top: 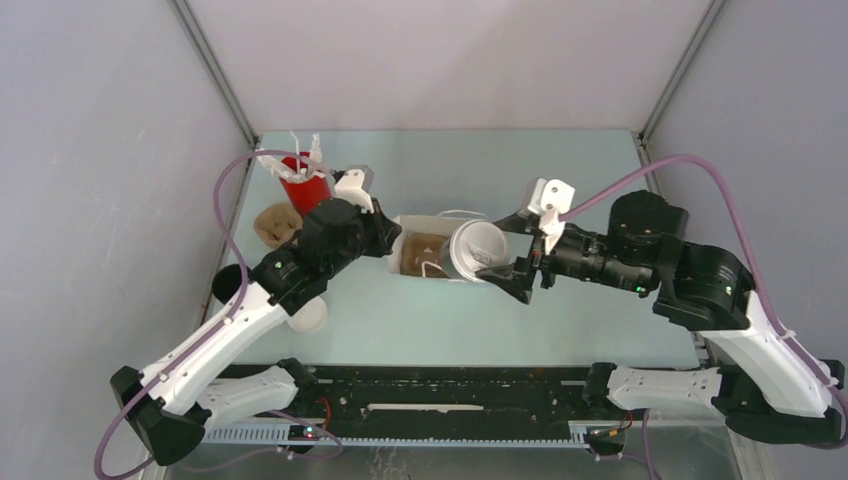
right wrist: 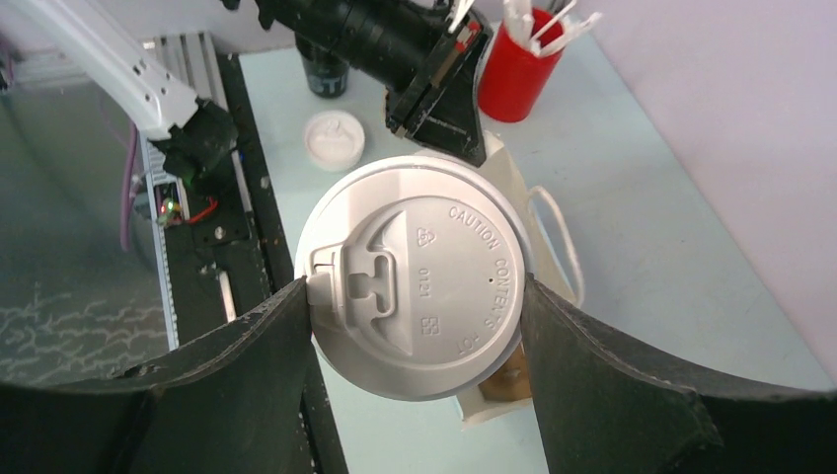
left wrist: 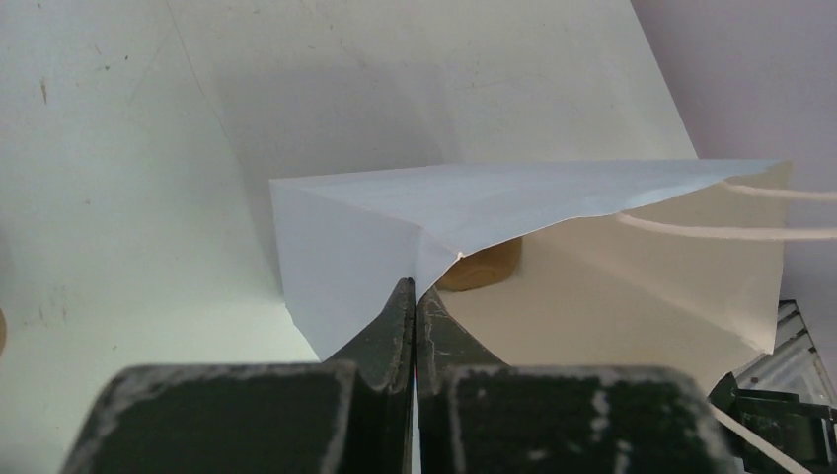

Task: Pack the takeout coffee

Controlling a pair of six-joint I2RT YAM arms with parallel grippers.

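Right gripper [right wrist: 415, 288] is clamped on the takeout coffee [right wrist: 434, 237], one finger on each side of its white lid, snug against the rim. Lid faces straight into the right wrist cam, sip tab toward the left finger. In the top view the right gripper [top: 499, 249] holds the coffee [top: 478, 248] at the right end of the white paper bag [top: 412, 222], overlapping the bag's open mouth; can't tell how deep the cup sits in it. Left gripper [left wrist: 415, 301] is closed, fingertips pinched together on the bag's [left wrist: 474, 202] near edge fold. From above, the left gripper [top: 388, 238] is at the bag's left end, so the two arms face each other across the bag. Brown item [left wrist: 482, 267] sits inside the bag at the bottom, also seen from above [top: 420, 250]. Bag's cord handles are on opposite sides, one far, one near. Red cup [top: 303, 185] with white cutlery stands behind the left arm, brown pulp tray [top: 273, 222] just beside it. Loose white lid [right wrist: 335, 138] lies on the table [top: 560, 320] near the left arm, with a black cup [right wrist: 326, 71] close by.
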